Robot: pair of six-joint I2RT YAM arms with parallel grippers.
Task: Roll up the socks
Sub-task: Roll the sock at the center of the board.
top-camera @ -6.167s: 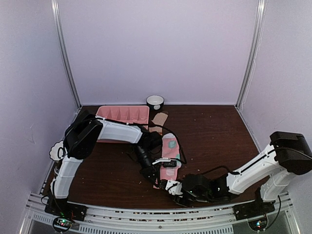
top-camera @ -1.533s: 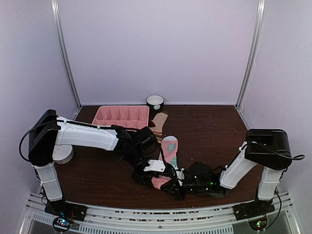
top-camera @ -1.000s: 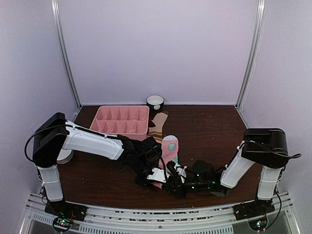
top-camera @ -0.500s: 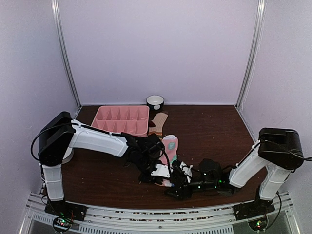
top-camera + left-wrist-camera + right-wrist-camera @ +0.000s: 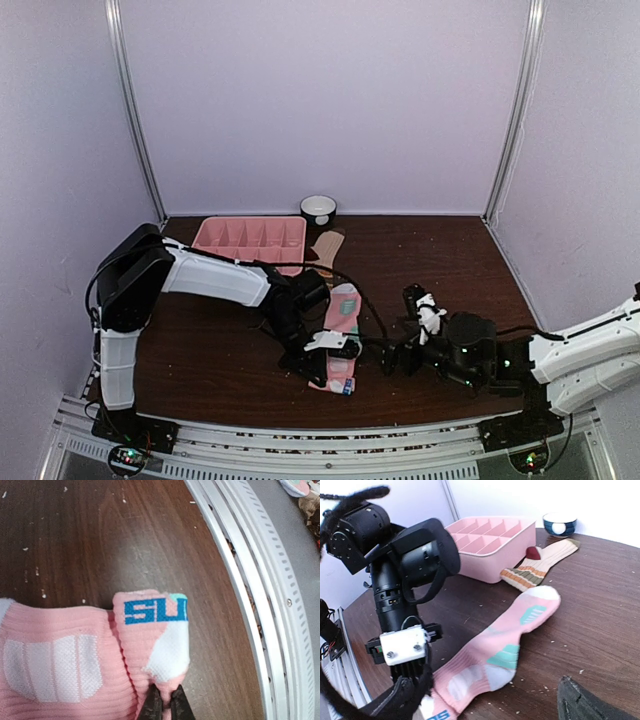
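The pink sock (image 5: 343, 318) lies lengthwise on the dark table, toe toward the back, with teal and white patches (image 5: 507, 645). Its near cuff end (image 5: 152, 630) is folded up, and blue lettering shows on the fold. My left gripper (image 5: 336, 370) is shut on that fold, and the fingertips (image 5: 152, 706) pinch the pink fabric. My right gripper (image 5: 405, 328) stands open to the right of the sock and touches nothing; one dark finger (image 5: 582, 703) shows at the frame's bottom. The tan striped sock (image 5: 325, 246) lies flat next to the tray (image 5: 540, 565).
A pink divided tray (image 5: 255, 237) sits at the back left, also in the right wrist view (image 5: 492, 539). A small bowl (image 5: 318, 208) stands against the back wall. The metal rail (image 5: 250, 595) runs along the table's near edge, close to the folded cuff. Crumbs dot the wood.
My right gripper let go of the sock, opened wide and drew back to the right. My left gripper closed on the cuff fold and has stayed in about the same place.
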